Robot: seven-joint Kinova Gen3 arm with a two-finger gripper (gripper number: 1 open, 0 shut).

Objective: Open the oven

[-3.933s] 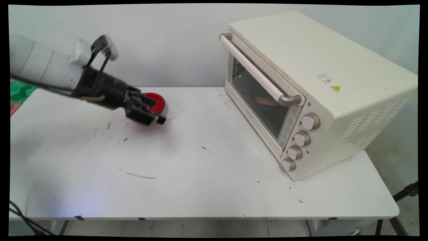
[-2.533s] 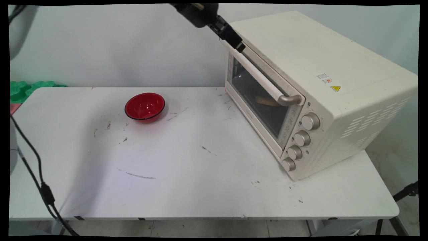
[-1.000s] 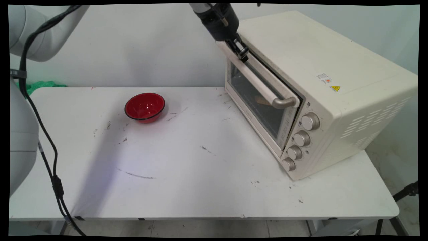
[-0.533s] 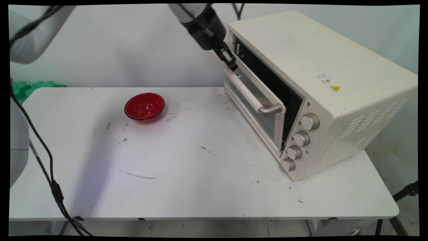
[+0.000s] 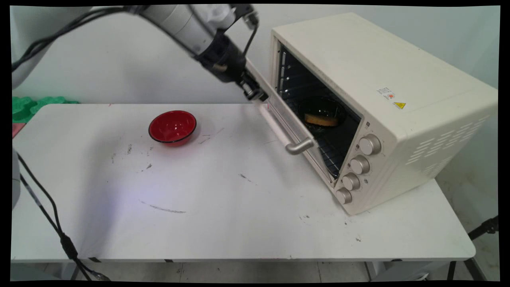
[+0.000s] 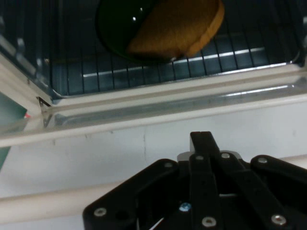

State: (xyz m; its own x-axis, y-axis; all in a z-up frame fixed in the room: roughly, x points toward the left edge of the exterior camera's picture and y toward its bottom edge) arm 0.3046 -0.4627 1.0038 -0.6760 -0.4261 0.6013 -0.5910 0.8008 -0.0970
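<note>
At the oven's [image 5: 382, 103] half-lowered door [image 5: 293, 119], the gripper [image 5: 255, 95] is shut at the handle [image 5: 279, 129]; this rigid, smooth bar is suiting a grasp at its far end; bread [image 6: 180, 28] is lying inside.

A robot lab: a scuffed white desk [image 5: 223, 207] against a bare wall [image 5: 119, 59], with cables [image 5: 44, 211] trailing.

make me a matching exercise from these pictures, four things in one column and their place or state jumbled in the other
Things:
1. red bowl
2. oven door
3. slice of bread
4. hand

Places or states:
A. on a dark dish on the rack in the oven
B. at the far end of the door handle
C. empty, on the open table
D. swung partly down

Pairs: 1-C, 2-D, 3-A, 4-B
</note>
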